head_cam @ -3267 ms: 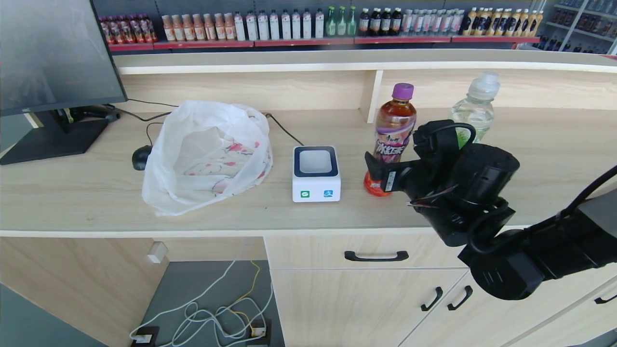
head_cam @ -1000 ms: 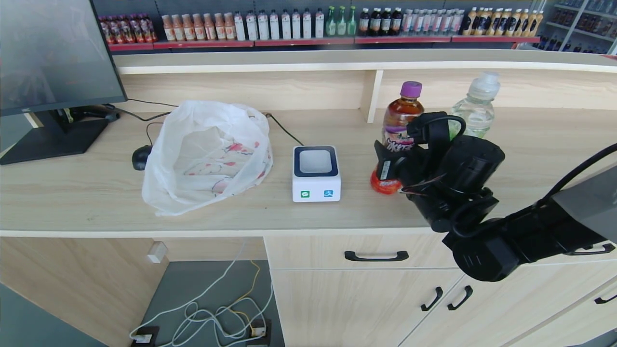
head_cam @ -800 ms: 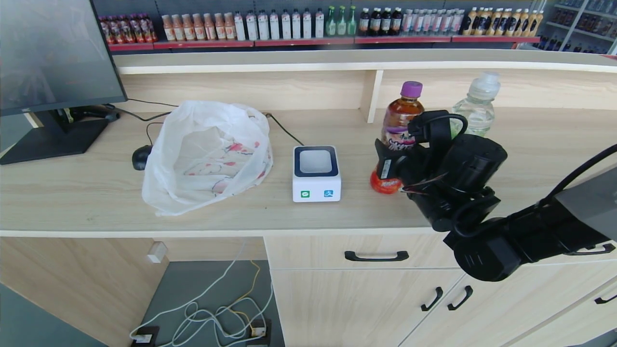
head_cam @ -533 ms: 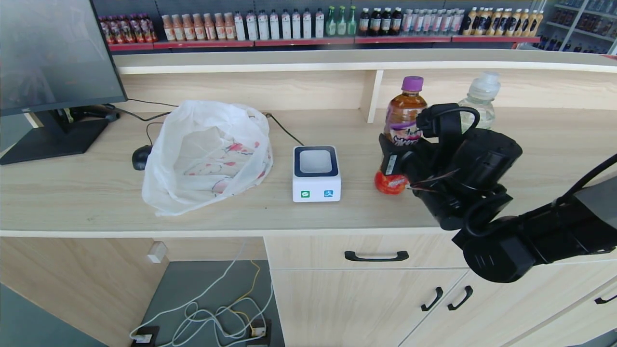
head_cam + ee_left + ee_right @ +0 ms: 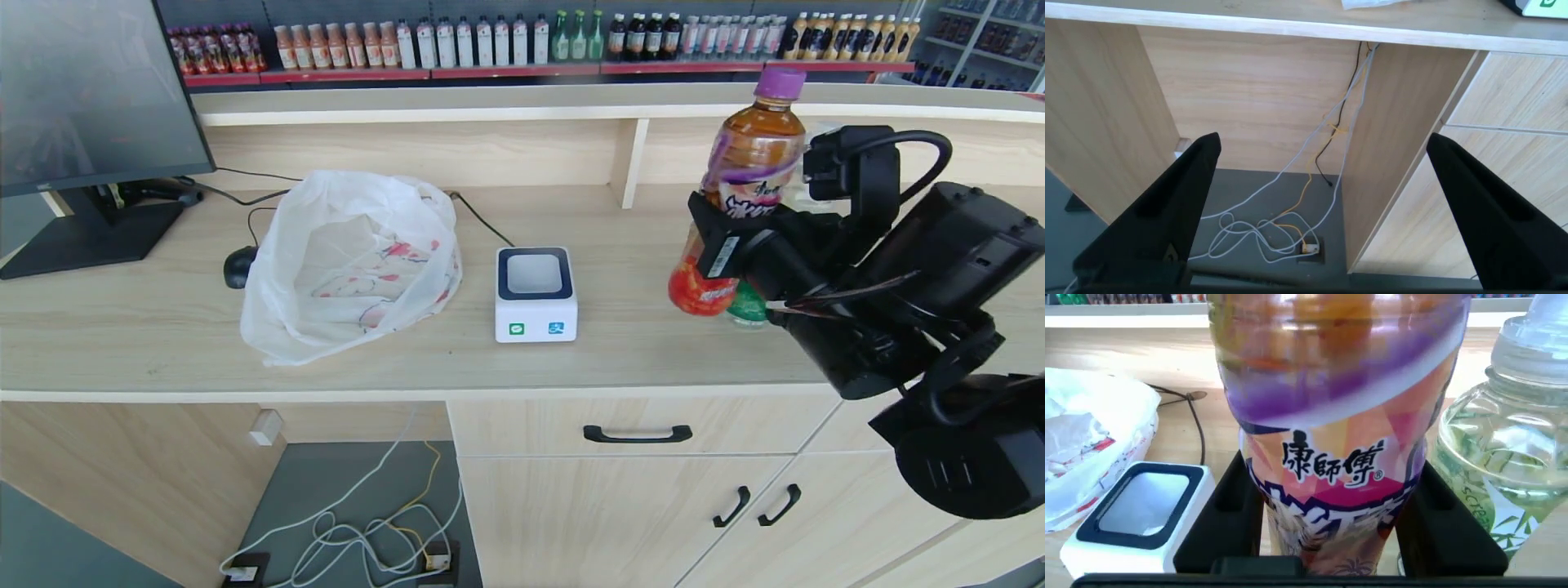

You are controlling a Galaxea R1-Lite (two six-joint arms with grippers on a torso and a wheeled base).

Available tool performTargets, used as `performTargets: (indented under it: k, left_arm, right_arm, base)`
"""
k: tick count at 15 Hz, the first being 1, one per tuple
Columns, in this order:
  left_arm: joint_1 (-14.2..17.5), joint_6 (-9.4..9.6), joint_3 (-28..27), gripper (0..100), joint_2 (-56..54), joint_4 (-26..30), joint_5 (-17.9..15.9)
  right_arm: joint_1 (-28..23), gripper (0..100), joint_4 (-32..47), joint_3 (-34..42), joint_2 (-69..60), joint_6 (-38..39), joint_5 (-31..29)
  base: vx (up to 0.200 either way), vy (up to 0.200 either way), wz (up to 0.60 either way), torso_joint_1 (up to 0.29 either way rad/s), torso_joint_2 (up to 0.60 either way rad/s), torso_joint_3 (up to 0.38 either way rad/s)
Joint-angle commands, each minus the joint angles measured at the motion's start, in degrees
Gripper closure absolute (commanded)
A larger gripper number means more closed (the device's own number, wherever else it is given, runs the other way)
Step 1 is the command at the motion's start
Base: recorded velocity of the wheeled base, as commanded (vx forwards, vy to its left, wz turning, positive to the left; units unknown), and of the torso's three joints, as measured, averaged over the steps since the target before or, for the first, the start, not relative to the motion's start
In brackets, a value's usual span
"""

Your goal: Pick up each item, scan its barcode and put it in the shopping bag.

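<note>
Shop tabletop [image 5: 163,327], drinks shelves [image 5: 490,73] behind. Right pincer [image 5: 722,249] clamped on tea bottle [image 5: 751,163] at label band, held aloft. Judged full, heavy, slick plastic: mid-body hold sound. Left pincer [image 5: 1323,163] spread wide, empty.

Purple-capped tea bottle [image 5: 755,155], upright, seemingly clear of the counter [image 5: 122,327]

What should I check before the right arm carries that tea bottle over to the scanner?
1. Grip: right gripper shut on tea bottle at its label: ok.
2. Bottle off the counter: ok, it looks lifted.
3. Barcode turned toward scanner: cannot tell.
4. Scanner window uncovered: ok.
5. Mouth of shopping bag open: ok.
6. Clearance from clear bottle: cannot tell, it stands very close.
</note>
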Motion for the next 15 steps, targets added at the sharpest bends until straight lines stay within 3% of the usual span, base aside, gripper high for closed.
performTargets:
  k: [1,7,11,15]
  left_arm:
    - [0.02,0.06,0.0,0,-0.02,0.01,0.05]
    - [0.02,0.06,0.0,0,-0.02,0.01,-0.04]
    - [0.02,0.06,0.0,0,-0.02,0.01,-0.04]
    - [0.02,-0.03,0.0,0,-0.02,0.01,0.05]
  right_arm:
    - [2.28,100,0.11,7.98,-8.37,0.0,0.01]
    - [5.71,100,0.11,28.11,-24.63,-0.35,-0.08]
    - [7.29,100,0.11,31.18,-27.97,-2.54,-0.08]
    - [13.71,100,0.11,31.01,-26.47,-8.08,-0.43]
  base:
    - [0.0,0.0,0.0,0.0,0.0,0.0]
    - [0.0,0.0,0.0,0.0,0.0,0.0]
    - [0.0,0.0,0.0,0.0,0.0,0.0]
    - [0.0,0.0,0.0,0.0,0.0,0.0]
